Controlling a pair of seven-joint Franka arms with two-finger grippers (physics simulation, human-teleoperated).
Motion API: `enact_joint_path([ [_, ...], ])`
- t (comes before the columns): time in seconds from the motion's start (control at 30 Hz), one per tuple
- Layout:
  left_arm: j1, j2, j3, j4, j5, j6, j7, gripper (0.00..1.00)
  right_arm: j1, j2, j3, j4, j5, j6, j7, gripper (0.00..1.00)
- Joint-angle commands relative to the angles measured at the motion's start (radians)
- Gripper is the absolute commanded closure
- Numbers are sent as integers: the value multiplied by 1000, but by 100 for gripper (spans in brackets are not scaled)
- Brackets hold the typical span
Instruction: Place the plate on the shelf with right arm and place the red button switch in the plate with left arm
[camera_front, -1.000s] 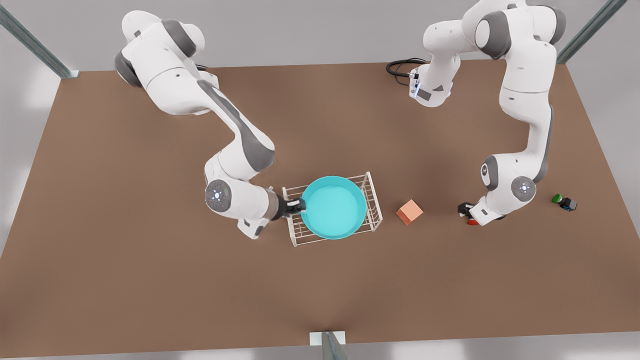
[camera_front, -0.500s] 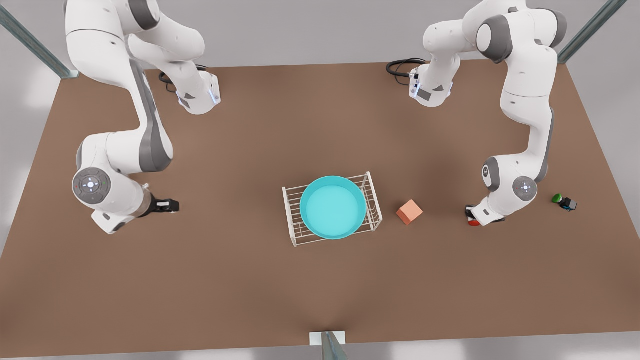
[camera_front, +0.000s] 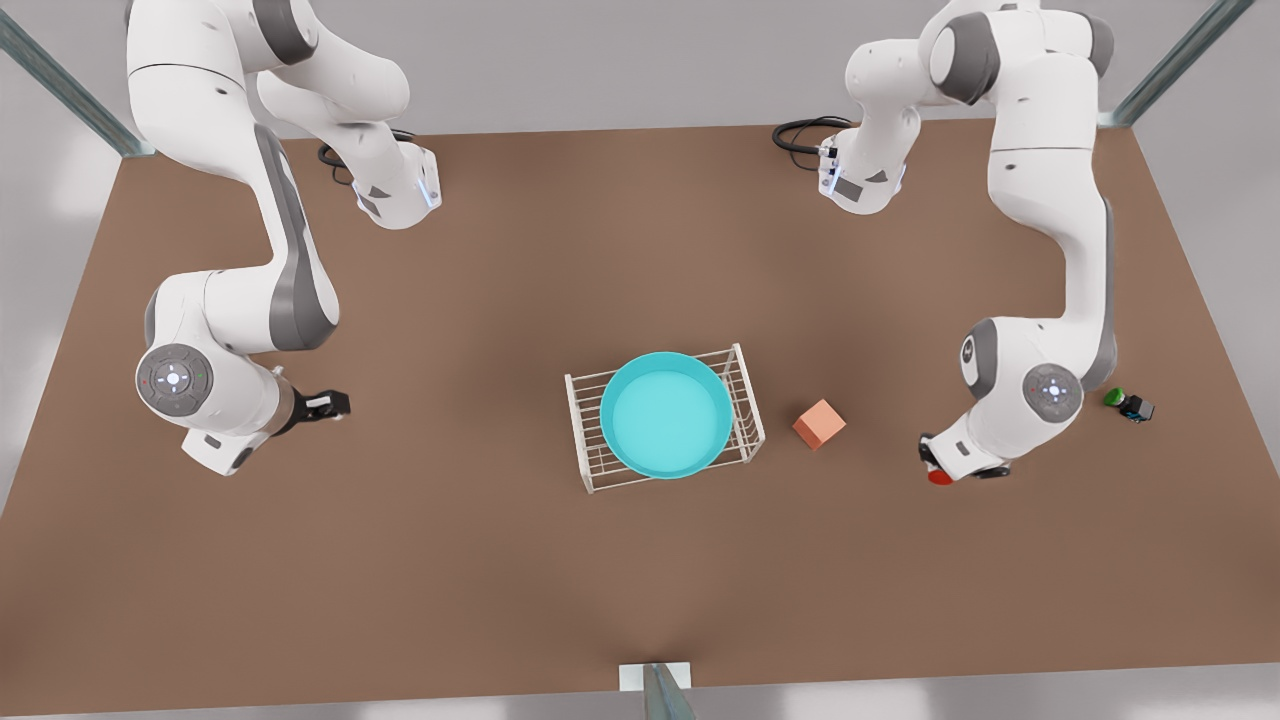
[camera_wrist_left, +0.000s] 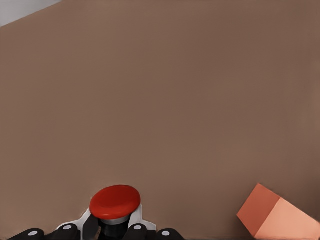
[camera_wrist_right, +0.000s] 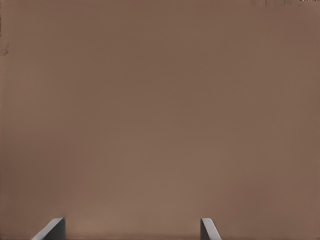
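The turquoise plate (camera_front: 667, 413) lies flat on top of the white wire shelf (camera_front: 581, 432) at the table's middle. My right gripper (camera_front: 335, 403) is far off at the front view's left, open, and nothing sits between its fingertips (camera_wrist_right: 52, 230) above the bare table. At the front view's right, my left gripper (camera_front: 935, 468) is shut on the red button switch (camera_front: 940, 477). Its red cap (camera_wrist_left: 115, 200) sits between the black fingers (camera_wrist_left: 137, 231) in the left wrist view.
A salmon-orange cube (camera_front: 819, 423) lies between the shelf and my left gripper, and the left wrist view shows this cube (camera_wrist_left: 280, 220) too. A green-capped switch (camera_front: 1128, 403) lies at the far right. Both arm bases stand at the table's back edge.
My right gripper let go of the plate's rim and pulled far back to the front view's left. My left gripper shut on the red button switch and shifted slightly toward the table's front edge.
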Motion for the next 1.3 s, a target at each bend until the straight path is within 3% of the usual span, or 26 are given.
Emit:
enact_joint_path([
  [0.0,-25,-4,-18,15,-9,-189,-316,59,0,-1,0,0,1,-5,-153,0],
  [0.1,-25,-18,-147,102,-10,-341,-576,59,0,-3,0,0,19,-6,-155,0],
  [0.3,-26,-61,-481,150,-7,-373,-1243,59,2,-1,0,0,21,-9,-153,0],
  [0.43,-167,-21,-510,241,-10,-353,-1531,59,2,-3,0,0,21,-9,-152,0],
  [0.5,-213,27,-510,278,-7,-252,-1642,59,2,-1,2,0,22,-9,-152,0],
  [0.63,-220,125,-464,406,31,-221,-1640,59,2,-1,0,0,22,-9,-152,0],
  [0.73,-221,140,-438,406,51,-181,-1616,59,2,-3,2,0,24,-12,-152,0],
  [0.8,-230,145,-440,407,54,-154,-1639,0,2,-3,0,0,24,-14,-152,0],
  [0.93,-226,143,-437,406,96,-164,-1599,0,2,-1,2,0,24,-12,-150,0],
  [1.07,-3,42,-423,407,116,-708,-722,0,3,-1,2,0,24,-12,-150,0],
  [1.17,135,-51,-412,407,80,-802,-576,0,3,-1,2,0,24,-14,-150,0],
  [1.2,55,-140,-174,404,-33,-859,-319,0,5,-1,2,0,24,-14,-149,0],
  [1.23,12,-251,43,279,-217,-758,-206,0,6,-1,2,0,24,-15,-147,0],
  [1.27,11,-363,40,100,-213,-618,-206,0,6,-1,2,0,24,-19,-146,0],
])
